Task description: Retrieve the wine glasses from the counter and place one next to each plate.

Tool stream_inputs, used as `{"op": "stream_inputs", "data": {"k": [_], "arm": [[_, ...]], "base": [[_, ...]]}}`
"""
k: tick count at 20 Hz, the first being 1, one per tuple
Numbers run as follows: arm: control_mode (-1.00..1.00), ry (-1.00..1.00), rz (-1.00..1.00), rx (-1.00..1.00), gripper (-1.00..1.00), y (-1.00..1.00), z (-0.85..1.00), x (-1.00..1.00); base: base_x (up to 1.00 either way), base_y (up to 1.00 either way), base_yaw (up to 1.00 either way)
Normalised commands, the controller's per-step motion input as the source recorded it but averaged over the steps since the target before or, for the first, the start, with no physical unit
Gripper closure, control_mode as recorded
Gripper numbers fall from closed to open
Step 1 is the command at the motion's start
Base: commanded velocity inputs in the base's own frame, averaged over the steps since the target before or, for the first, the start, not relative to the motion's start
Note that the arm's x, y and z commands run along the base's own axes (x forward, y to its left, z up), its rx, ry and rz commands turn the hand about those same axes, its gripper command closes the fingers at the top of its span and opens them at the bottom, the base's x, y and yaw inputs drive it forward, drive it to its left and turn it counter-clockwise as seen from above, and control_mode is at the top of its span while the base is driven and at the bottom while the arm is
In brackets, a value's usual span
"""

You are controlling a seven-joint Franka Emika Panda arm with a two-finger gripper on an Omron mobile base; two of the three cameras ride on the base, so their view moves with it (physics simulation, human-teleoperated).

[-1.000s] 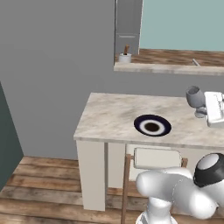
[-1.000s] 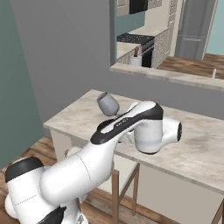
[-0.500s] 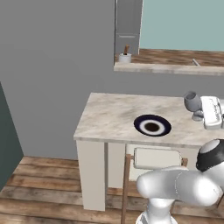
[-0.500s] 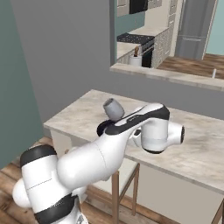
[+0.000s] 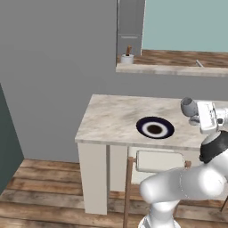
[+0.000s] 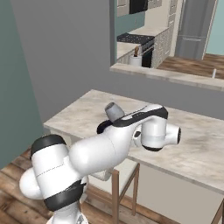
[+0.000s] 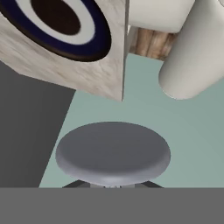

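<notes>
My gripper (image 5: 195,116) is shut on a smoky grey wine glass (image 5: 187,107), which is held tilted over the right part of the marbled island top (image 5: 111,119). The dark-rimmed plate (image 5: 154,128) with a brown centre lies flat just left of and below the glass. From the right base the glass (image 6: 114,111) pokes up behind my forearm, which hides most of the plate (image 6: 101,127). In the hand view the glass's round grey end (image 7: 113,153) sits just above my fingertips (image 7: 83,184), and the plate (image 7: 57,22) is at the top left.
A wooden stool with a cream seat (image 5: 159,161) is tucked under the island. Behind it a raised ledge (image 5: 169,69) carries a small white pot (image 5: 127,58). Through the opening stand cream cabinets and a dark stove (image 6: 135,38). A grey wall rises to the left.
The gripper has carried the glass a little lower and leftward, closer to the plate. The elbow has swung up on the right. The plate has not moved.
</notes>
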Motion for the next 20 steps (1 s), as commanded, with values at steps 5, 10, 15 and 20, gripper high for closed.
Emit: {"op": "stream_inputs", "data": {"k": [5, 10, 15, 20], "arm": [[-1.00, 0.04, 0.05, 0.00, 1.00, -0.03, -0.32, 0.33], [-1.00, 0.00, 0.06, 0.00, 1.00, -0.14, -0.26, 0.17], [-1.00, 0.00, 0.06, 0.00, 1.00, -0.15, -0.33, 0.20], [-1.00, 0.00, 0.06, 0.02, 1.00, -0.14, -0.29, 0.22]], "base": [[0.00, 0.00, 0.00], [0.00, 0.00, 0.00], [0.00, 0.00, 0.00], [0.00, 0.00, 0.00]]}}
